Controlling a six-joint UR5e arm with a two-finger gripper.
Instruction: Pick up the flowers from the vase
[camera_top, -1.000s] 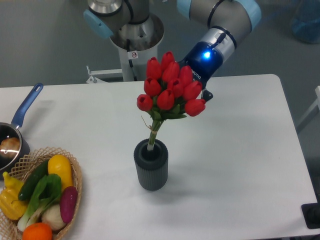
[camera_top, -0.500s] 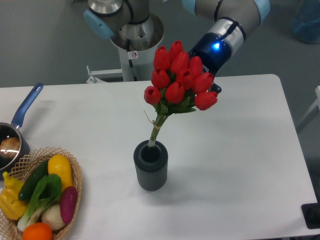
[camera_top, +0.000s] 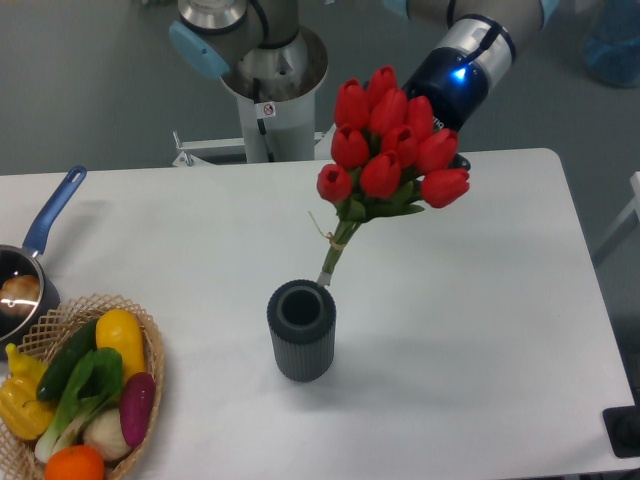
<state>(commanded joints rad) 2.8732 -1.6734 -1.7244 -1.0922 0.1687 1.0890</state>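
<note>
Flowers (camera_top: 392, 135) are up and tilted, heads leaning right toward the arm, stems (camera_top: 334, 250) slanting down-left. Stem ends sit right at the far-right edge of the vase (camera_top: 301, 329) mouth; can't tell if they're fully clear of the rim or just touching it.

Gripper (camera_top: 455, 160) is hidden behind the buds. Fingers not visible, so can't tell how they're set, though the bunch hanging in the air implies it's clamped somewhere near the heads.

Risks as I see them:
- Stem tips could snag the rim if the move goes sideways before going up. Vase is short and looks light, so it could tip or drag.
- Grip seems to be on the soft bud/leaf end, not the tied stems. Bunch could pivot, slip, or get crushed.
- Long stems swinging below may knock the vase on any fast reorientation.

Basket (camera_top: 150, 345) and saucepan (camera_top: 45, 225) sit far left, well apart, no collision worry.
</note>
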